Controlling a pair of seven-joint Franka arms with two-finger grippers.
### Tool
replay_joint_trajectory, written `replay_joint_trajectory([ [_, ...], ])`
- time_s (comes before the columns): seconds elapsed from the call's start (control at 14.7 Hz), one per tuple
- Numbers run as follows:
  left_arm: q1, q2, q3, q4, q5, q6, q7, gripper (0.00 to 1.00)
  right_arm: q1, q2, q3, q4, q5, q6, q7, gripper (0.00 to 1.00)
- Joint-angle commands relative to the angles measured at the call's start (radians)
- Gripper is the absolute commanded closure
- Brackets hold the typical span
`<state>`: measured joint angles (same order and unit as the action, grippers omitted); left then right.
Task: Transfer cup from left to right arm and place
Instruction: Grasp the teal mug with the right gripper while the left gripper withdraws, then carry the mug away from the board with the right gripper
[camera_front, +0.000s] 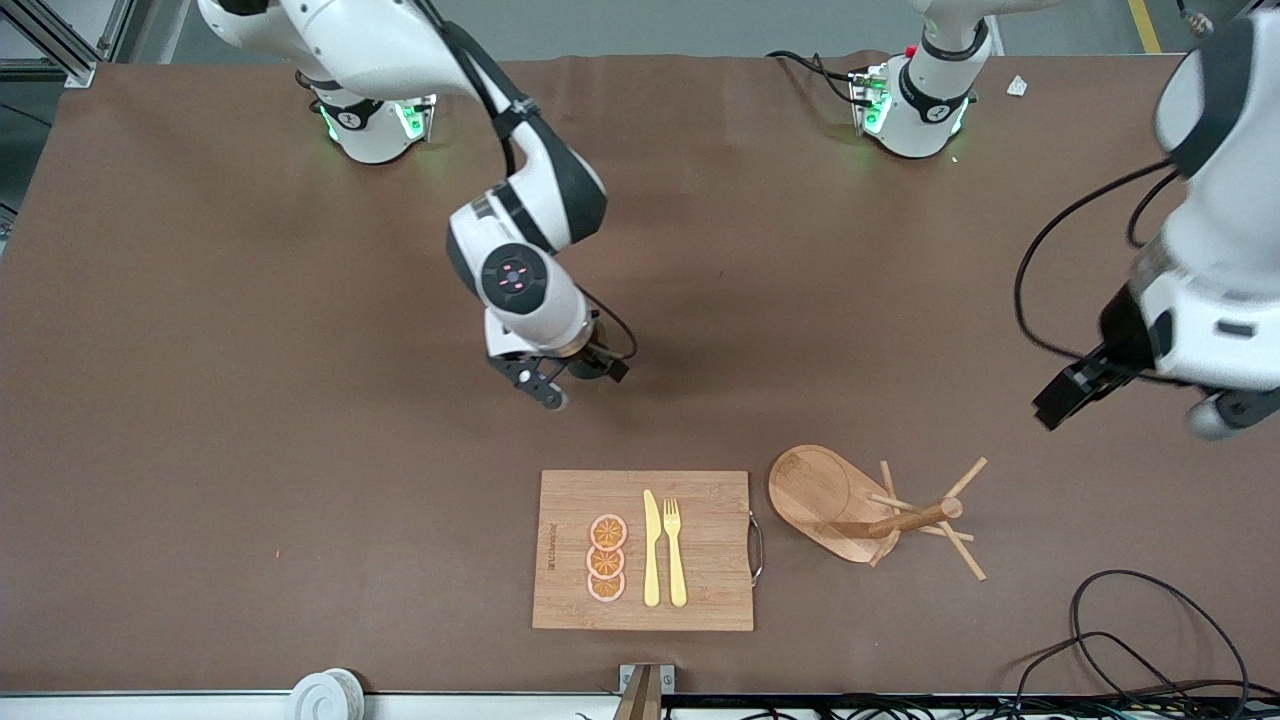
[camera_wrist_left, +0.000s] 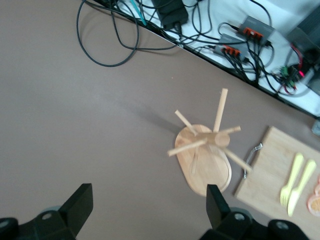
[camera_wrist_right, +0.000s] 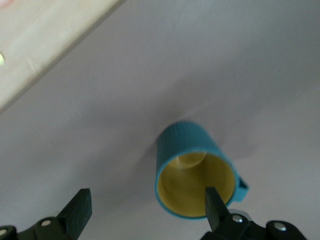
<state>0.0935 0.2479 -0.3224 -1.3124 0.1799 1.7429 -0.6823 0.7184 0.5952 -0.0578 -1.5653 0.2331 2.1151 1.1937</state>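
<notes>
Brown matting is covering the tabletop (camera_front: 250, 420) where we are working. Our right gripper (camera_wrist_right: 145, 212) is hanging with fingers spread wide just over the small teal-green ribbed mug with a mustard-yellow inside (camera_wrist_right: 192, 170), which is standing upright on the tabletop, farther from the front camera than the bamboo cutting board (camera_front: 700, 600). Our left gripper (camera_wrist_left: 150, 210) is moving, fingers wide and empty, over the wooden peg stand (camera_wrist_left: 210, 155). We judge nothing is grasped yet; pickup, handover and placement remain.
</notes>
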Motion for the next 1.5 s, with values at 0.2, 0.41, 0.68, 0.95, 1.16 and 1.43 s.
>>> replay_joint_trajectory([
  [0.2, 0.011, -0.180, 0.161, -0.051, -0.132, -0.221, 0.471, 0.00, 0.039, 0.020, -0.014, -0.096, 0.019, 0.131, 0.000, 0.39],
  [0.41, 0.015, -0.229, 0.186, -0.108, -0.177, -0.256, 0.538, 0.00, 0.030, 0.020, -0.014, -0.096, 0.015, 0.120, -0.009, 0.86],
  [0.68, 0.011, -0.263, 0.180, -0.166, -0.184, -0.264, 0.538, 0.00, 0.006, 0.017, -0.019, -0.093, 0.012, 0.088, -0.071, 1.00],
  [0.95, 0.009, -0.302, 0.148, -0.222, -0.185, -0.246, 0.529, 0.00, -0.097, -0.034, -0.091, -0.045, -0.066, -0.055, -0.277, 1.00],
  [1.16, 0.011, -0.314, 0.143, -0.229, -0.183, -0.247, 0.530, 0.00, -0.242, -0.066, -0.142, -0.050, -0.084, -0.102, -0.599, 0.99],
  [1.43, 0.011, -0.306, 0.143, -0.231, -0.185, -0.249, 0.537, 0.00, -0.508, -0.048, -0.142, -0.041, -0.089, -0.029, -1.091, 0.99],
])
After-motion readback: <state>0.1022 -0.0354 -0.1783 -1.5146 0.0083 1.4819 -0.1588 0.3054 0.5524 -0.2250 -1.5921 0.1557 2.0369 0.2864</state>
